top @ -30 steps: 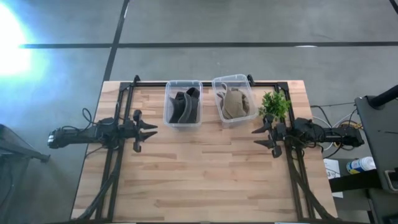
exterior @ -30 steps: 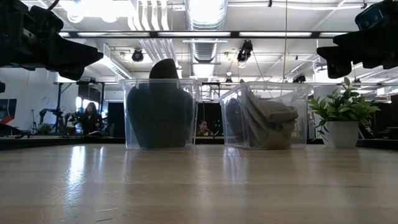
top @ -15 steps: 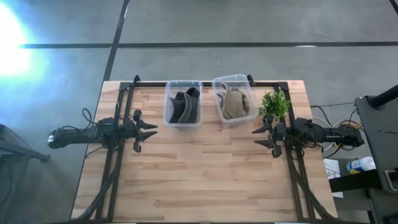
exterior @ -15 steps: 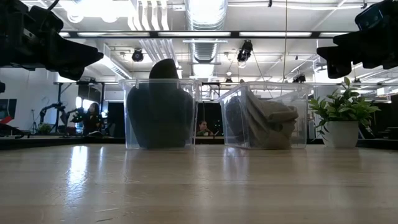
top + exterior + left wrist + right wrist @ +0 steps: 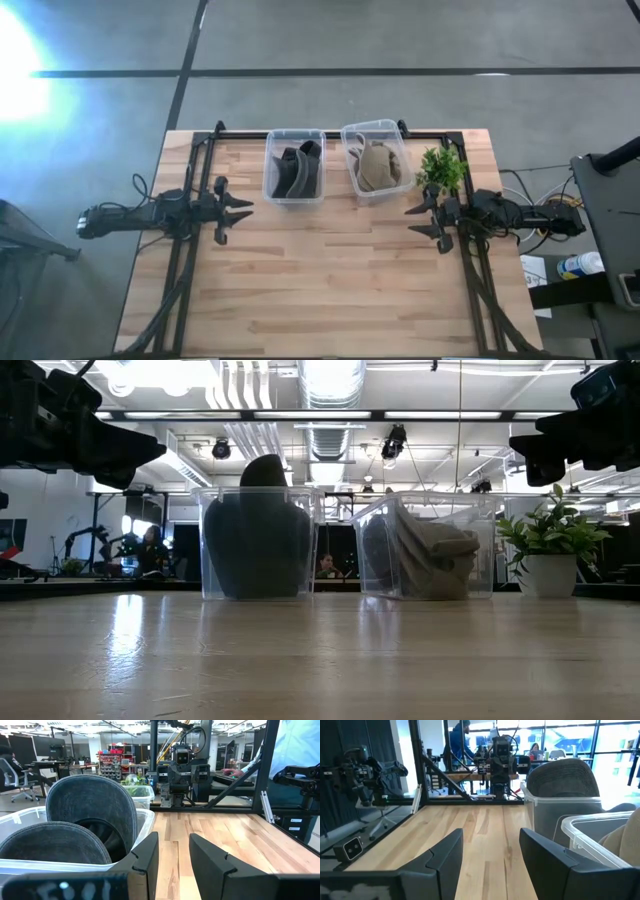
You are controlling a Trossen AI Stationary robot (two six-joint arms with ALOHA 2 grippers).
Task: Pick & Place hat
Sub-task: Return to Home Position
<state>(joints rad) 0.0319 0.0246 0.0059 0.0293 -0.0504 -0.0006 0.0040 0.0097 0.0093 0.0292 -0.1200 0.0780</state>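
Two clear plastic bins stand side by side at the table's far edge. The left bin [image 5: 294, 167] holds dark grey caps [image 5: 92, 815], stacked with one standing up above the rim. The right bin [image 5: 375, 160] holds tan caps [image 5: 432, 555]. My left gripper [image 5: 240, 209] hovers open above the table near its left edge, level with the dark bin's near side. My right gripper [image 5: 418, 220] hovers open near the table's right edge, just near of the tan bin. Both point toward the table's middle, and neither touches anything.
A small potted plant [image 5: 441, 168] in a white pot stands right of the tan bin, close to my right arm. Bare wooden tabletop [image 5: 330, 270] spreads between the grippers and toward the near edge. People sit in the room beyond the table.
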